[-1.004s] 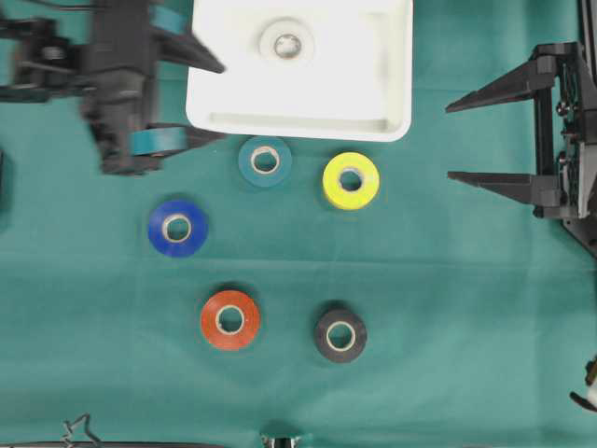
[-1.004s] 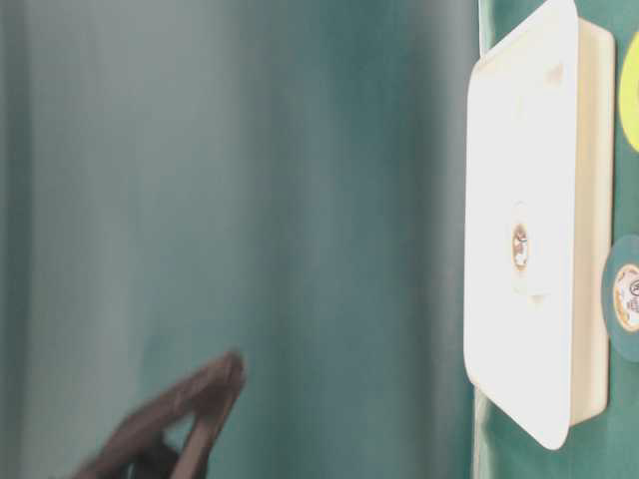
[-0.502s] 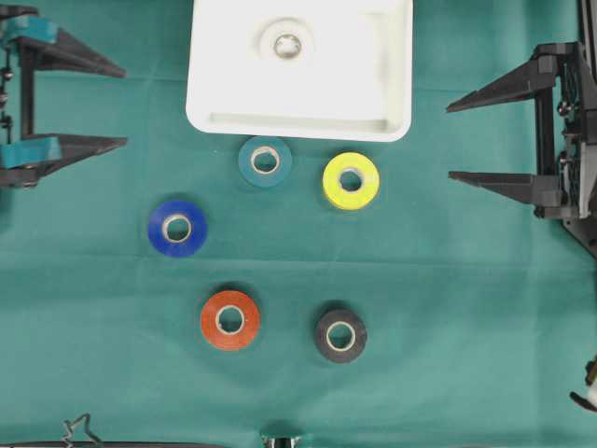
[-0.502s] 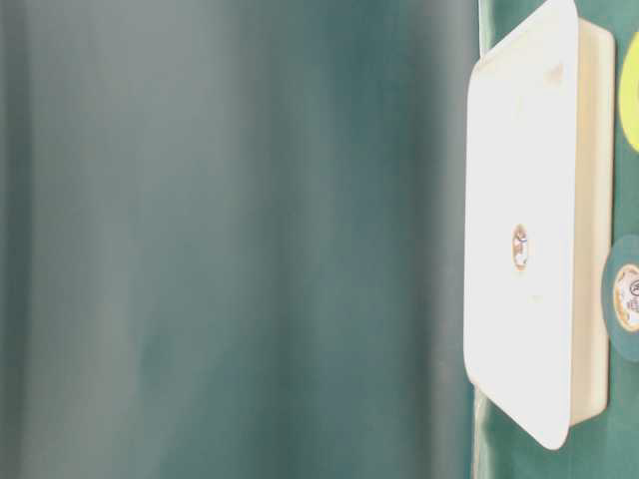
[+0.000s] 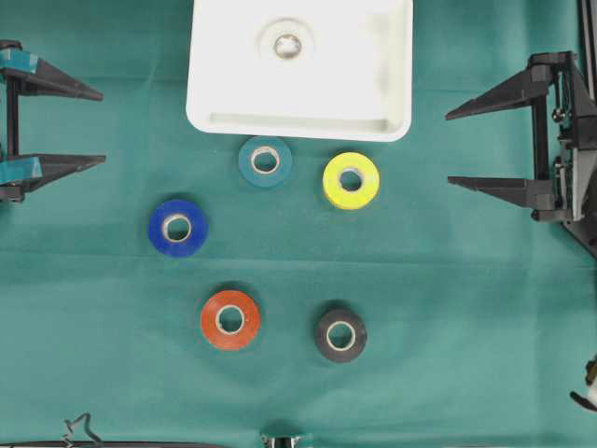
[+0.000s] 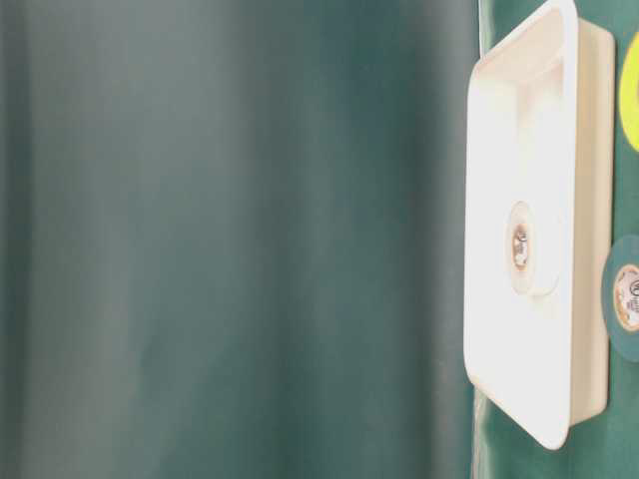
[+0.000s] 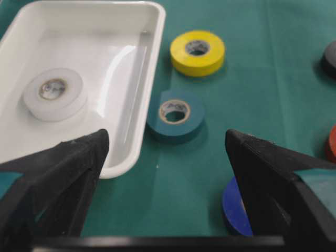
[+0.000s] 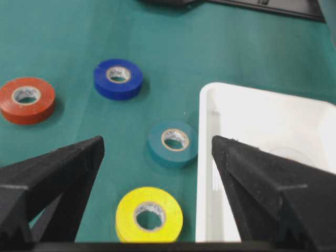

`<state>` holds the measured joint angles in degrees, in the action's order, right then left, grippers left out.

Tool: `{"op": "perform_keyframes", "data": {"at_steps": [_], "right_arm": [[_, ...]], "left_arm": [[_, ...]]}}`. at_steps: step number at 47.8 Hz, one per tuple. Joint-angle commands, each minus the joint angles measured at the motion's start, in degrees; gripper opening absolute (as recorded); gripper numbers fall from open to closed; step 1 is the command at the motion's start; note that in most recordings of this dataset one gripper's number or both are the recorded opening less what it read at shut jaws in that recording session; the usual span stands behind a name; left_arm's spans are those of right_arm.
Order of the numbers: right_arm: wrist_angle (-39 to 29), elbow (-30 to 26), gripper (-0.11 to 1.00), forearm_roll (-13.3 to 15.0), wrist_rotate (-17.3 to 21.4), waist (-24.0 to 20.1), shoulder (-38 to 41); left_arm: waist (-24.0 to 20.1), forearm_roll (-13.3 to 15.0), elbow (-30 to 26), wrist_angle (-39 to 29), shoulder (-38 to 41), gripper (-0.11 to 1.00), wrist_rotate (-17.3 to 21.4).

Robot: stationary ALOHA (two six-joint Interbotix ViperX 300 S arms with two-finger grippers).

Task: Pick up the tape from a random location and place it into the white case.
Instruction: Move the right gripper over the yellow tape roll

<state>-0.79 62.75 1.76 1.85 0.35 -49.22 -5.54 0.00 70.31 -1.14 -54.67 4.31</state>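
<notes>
The white case [image 5: 300, 125] lies at the top middle of the green cloth, with a white tape roll [image 5: 286, 42] flat inside it. The same roll [image 7: 54, 93] shows in the left wrist view, and the case [image 6: 591, 200] appears at table level. Below the case lie teal [image 5: 265, 161], yellow [image 5: 351, 180], blue [image 5: 177, 227], red [image 5: 229, 319] and black [image 5: 340, 335] rolls. My left gripper [image 5: 104, 127] stands open and empty at the far left. My right gripper [image 5: 447, 144] stands open and empty at the far right, facing the yellow roll [image 8: 149, 214].
Bare green cloth lies between each gripper and the rolls. A metal clip [image 5: 79, 431] sits at the front left edge. A small white object [image 5: 590, 385] pokes in at the right edge.
My left arm has drawn back leftward from the case's left edge to the table's far left, still open. The white roll stays in the case. The right arm has hardly moved.
</notes>
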Motion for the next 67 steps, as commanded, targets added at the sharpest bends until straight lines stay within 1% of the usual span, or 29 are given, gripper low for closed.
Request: {"op": "perform_keyframes", "data": {"at_steps": [1, 18, 47, 67], "right_arm": [[0.5, -0.6, 0.92, -0.2, 0.1, 0.1, 0.4], [0.3, -0.7, 0.92, -0.5, 0.3, 0.0, 0.2], [-0.8, -0.7, 0.92, -0.8, 0.7, -3.5, 0.1], [-0.6, -0.8, 0.92, -0.8, 0.7, -3.5, 0.3]], "left_arm": [[0.1, 0.2, -0.6, 0.9, 0.4, 0.98, -0.1], [0.0, 0.2, -0.6, 0.8, 0.4, 0.98, -0.3], [0.0, 0.3, -0.6, 0.7, 0.4, 0.98, -0.4], [0.1, 0.2, -0.6, 0.8, 0.4, 0.98, -0.4]]}}
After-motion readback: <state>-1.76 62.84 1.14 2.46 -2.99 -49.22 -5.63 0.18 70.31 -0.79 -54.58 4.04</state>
